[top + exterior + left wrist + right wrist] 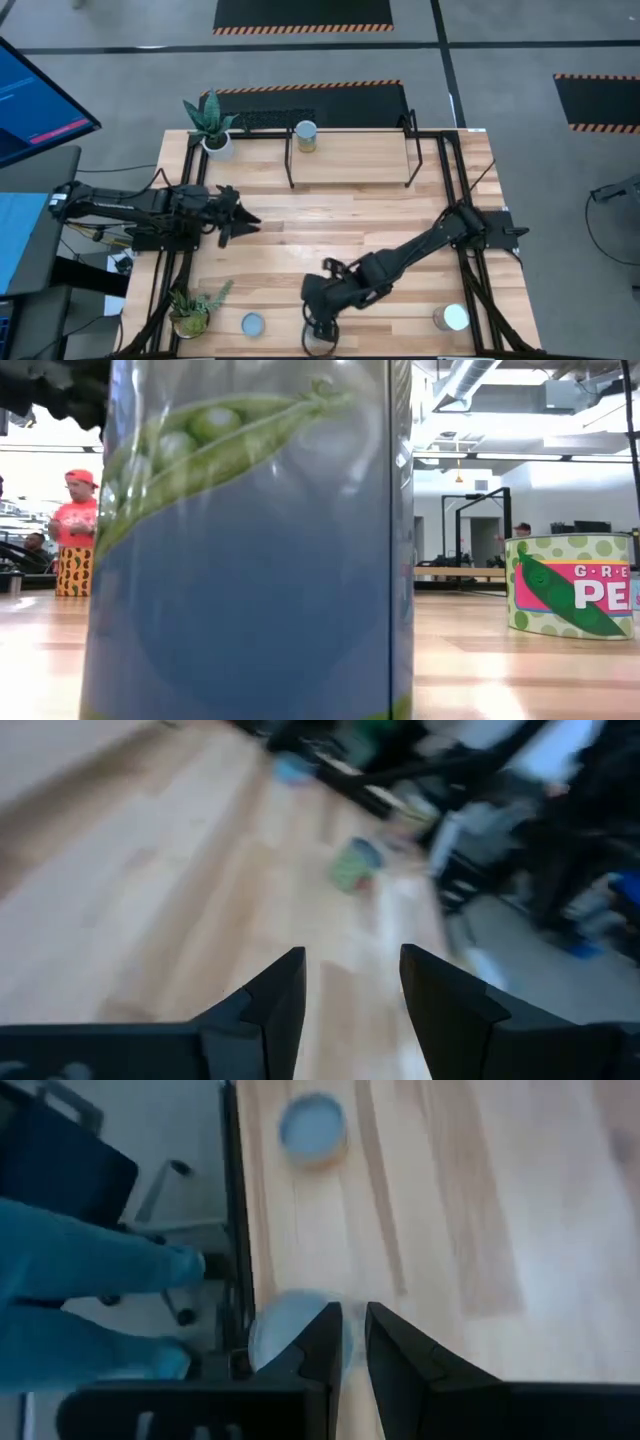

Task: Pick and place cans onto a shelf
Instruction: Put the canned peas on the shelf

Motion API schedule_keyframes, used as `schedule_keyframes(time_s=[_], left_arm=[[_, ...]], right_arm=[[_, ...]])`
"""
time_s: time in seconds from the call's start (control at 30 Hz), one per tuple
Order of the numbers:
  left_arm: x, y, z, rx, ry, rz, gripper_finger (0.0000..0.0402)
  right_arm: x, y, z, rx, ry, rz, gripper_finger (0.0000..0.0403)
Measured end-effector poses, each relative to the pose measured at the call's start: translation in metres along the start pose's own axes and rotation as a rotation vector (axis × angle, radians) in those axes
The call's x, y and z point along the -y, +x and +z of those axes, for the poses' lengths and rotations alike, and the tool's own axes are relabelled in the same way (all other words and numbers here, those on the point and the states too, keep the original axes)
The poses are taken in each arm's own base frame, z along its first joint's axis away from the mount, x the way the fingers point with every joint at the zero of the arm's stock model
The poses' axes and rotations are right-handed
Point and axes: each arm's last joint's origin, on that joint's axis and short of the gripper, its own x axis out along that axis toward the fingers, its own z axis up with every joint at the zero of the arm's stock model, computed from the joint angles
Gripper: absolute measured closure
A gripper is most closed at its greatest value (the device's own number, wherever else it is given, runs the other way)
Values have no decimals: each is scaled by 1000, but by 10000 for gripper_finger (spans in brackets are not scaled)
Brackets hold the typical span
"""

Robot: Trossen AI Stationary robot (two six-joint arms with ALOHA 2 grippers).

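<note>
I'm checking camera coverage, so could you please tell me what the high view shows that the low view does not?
Only the high view shows both arms, the shelf with one can on it, two potted plants, and the right gripper over a can at the table's near edge. Only the low view shows can labels, a pea picture up close, and people in the room behind. Both show the wooden table and cans.

A blue pea can (250, 550) looms close; another can (570, 585) stands farther right.
</note>
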Motion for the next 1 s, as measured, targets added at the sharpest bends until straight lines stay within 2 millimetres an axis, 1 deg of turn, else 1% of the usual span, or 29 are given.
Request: schedule_keyframes(time_s=[0.1,0.2,0.3,0.37,0.47,0.6,0.67,0.73,0.83,1.0], left_arm=[[10,-1,-1,-11,-4,-118,249],[29,-2,6,45,5,-253,249],[53,-2,14,81,42,-301,249],[67,-2,15,93,89,-272,249],[90,7,15,100,157,-210,249],[115,24,2,24,238,-125,249],[126,31,-3,10,262,-91,249],[134,35,-11,-17,289,-77,249],[145,41,-18,-38,291,-87,249],[149,48,-34,-92,286,-80,249]], right_arm=[[-12,2,-6,15,92,37,327],[-22,-4,-11,44,139,48,327],[-31,-11,-19,52,123,49,327],[-35,-13,-25,38,117,33,327],[-34,-11,-34,4,111,-23,327],[-28,-1,-36,23,100,-124,327],[-27,0,-33,33,114,-112,327],[-26,1,-32,23,135,-103,327],[-26,3,-32,19,114,-107,326],[-22,4,-29,15,105,-106,313]])
